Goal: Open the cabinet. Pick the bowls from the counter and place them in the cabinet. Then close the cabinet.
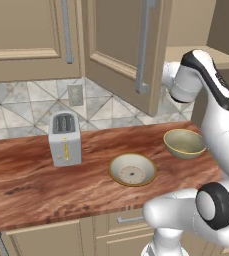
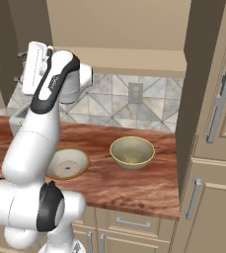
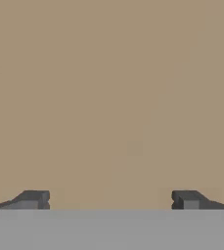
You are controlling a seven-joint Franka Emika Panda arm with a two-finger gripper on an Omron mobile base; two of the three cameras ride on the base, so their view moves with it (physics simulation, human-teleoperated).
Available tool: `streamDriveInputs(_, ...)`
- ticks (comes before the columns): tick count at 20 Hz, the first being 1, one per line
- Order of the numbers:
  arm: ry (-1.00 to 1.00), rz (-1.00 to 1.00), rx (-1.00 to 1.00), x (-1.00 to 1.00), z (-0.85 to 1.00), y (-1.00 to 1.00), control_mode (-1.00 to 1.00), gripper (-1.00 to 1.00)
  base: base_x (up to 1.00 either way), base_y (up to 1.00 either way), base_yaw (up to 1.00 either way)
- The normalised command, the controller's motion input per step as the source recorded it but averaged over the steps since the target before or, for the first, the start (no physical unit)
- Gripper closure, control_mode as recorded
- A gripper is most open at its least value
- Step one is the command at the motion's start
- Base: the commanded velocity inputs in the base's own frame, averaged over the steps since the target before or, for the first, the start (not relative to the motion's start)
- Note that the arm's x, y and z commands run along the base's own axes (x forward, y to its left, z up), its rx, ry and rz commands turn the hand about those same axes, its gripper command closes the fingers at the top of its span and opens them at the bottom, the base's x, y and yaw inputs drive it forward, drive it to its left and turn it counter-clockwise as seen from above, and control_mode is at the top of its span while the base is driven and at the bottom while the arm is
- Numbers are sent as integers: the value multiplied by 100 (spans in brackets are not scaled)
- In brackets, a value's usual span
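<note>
The tool (image 3: 111,200) has its fingertips (image 3: 33,199) set wide apart with nothing between them, and ahead of it is flat beige at close range — probably a cabinet surface, though which part cannot be told. In the base views the arm (image 2: 50,94) is raised to cabinet height, its wrist beside the swung-out right door (image 1: 123,45) of the cabinet (image 2: 119,62).

That door stands open, its grey bar handle (image 1: 144,50) hanging in front of the backsplash; the left door (image 1: 31,35) looks shut. The beige shelf (image 2: 134,60) inside is bare where it can be seen.

Both bowls sit on the counter (image 1: 36,185), well below the tool. The deep bowl (image 2: 131,151) is near the right end of the counter, more or less under the open compartment; the shallow bowl (image 1: 132,169) lies left of it, nearer the toaster (image 1: 64,138), the two apart from each other.

So the relation that matters is vertical: the tool is up at the cabinet and the bowls are down and toward the robot. The deep bowl seems the nearer pick — the arm would need to come down and turn the tool to meet its rim.
</note>
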Motion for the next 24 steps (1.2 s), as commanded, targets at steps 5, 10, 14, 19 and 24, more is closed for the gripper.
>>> streamDriveInputs(5,20,1,-1,-44,0,100,-100,-100,0,0,0)
streamDriveInputs(10,0,-8,-3,-34,-7,100,-100,-100,0,0,0)
streamDriveInputs(14,17,0,3,0,-3,24,-100,-100,0,0,0)
streamDriveInputs(19,5,-11,0,-20,16,-39,-100,-100,0,0,0)
streamDriveInputs(24,18,-42,-1,-22,36,-99,-100,-100,0,0,0)
